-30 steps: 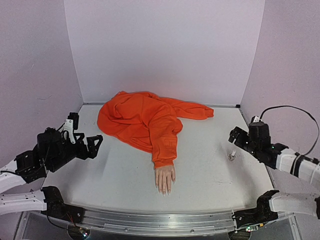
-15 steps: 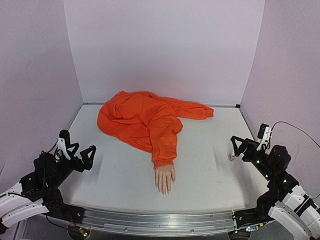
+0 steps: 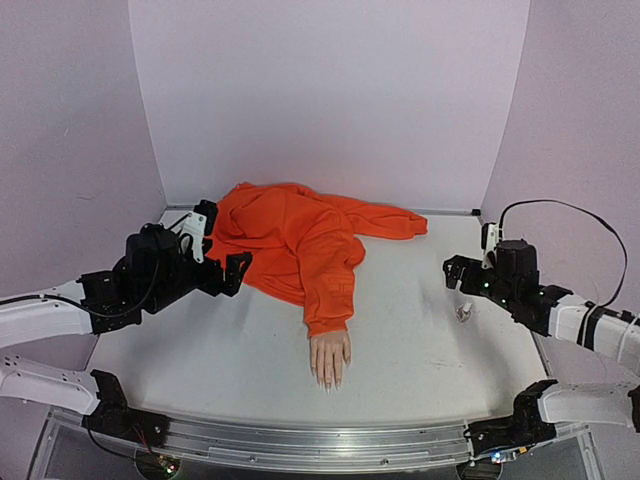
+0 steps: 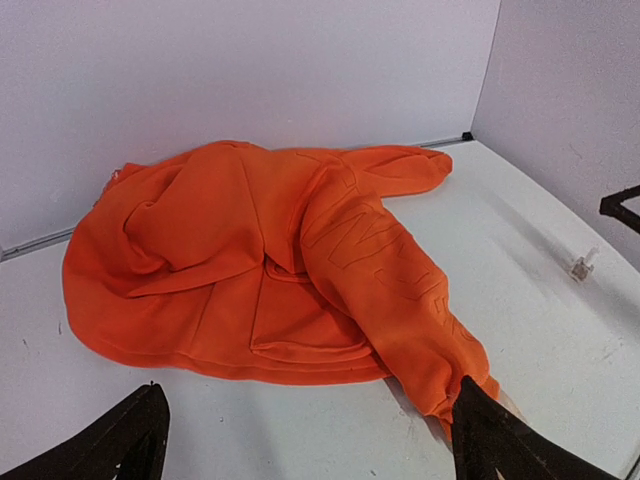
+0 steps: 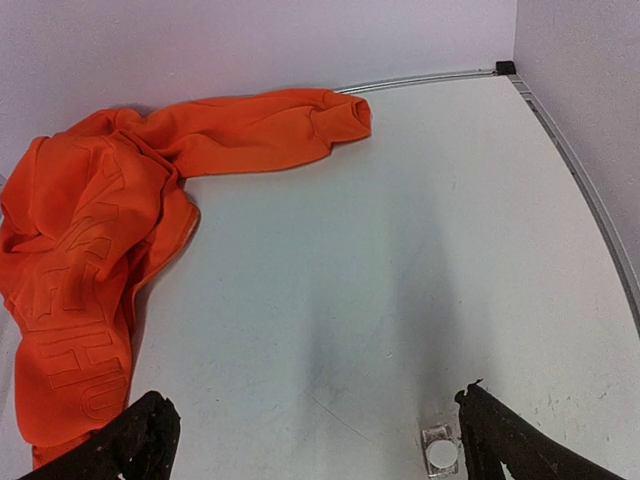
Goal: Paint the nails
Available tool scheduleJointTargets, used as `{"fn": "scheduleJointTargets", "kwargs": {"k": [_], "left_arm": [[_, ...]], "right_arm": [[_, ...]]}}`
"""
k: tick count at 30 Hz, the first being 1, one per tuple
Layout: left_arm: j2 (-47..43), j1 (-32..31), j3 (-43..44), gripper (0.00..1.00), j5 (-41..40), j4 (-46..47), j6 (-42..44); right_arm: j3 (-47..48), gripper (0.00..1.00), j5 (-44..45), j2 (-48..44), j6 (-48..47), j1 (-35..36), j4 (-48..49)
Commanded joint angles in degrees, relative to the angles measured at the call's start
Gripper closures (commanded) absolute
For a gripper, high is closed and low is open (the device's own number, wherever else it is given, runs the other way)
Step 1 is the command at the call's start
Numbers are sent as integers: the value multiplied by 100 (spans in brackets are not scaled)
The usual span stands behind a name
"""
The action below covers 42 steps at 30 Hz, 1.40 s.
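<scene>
Well apart from the wide-spread left fingers and right fingers, the nails lie between.

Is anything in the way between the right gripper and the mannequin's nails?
Nothing visible: only table lies between the right gripper and the nails. The small bottle sits aside, and the orange sleeve stops at the wrist.

No legible txt (embossed letters on orange sleeve unreadable).

Bright, even overhead light; soft shadows; sharp focus, no glare
</scene>
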Motion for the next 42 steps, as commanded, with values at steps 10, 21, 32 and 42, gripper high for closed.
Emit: {"fn": "scheduleJointTargets", "kwargs": {"k": [10, 21, 32, 42], "left_arm": [[616, 1823, -1120, 0, -386, 2453, -24], [-2254, 1837, -3184, 1, -854, 2984, 264], [-4594, 1821, -4337, 0, -108, 2720, 240], [-4682, 1821, -4337, 1, -48, 2712, 259]], "right_arm": [[-562, 2, -112, -430, -160, -726, 659], [-1547, 2, -412, -1917, 25, -816, 1201], [-2475, 2, -668, -4612, 499, -815, 942], [-2549, 2, -651, -5219, 608, -808, 648]]}}
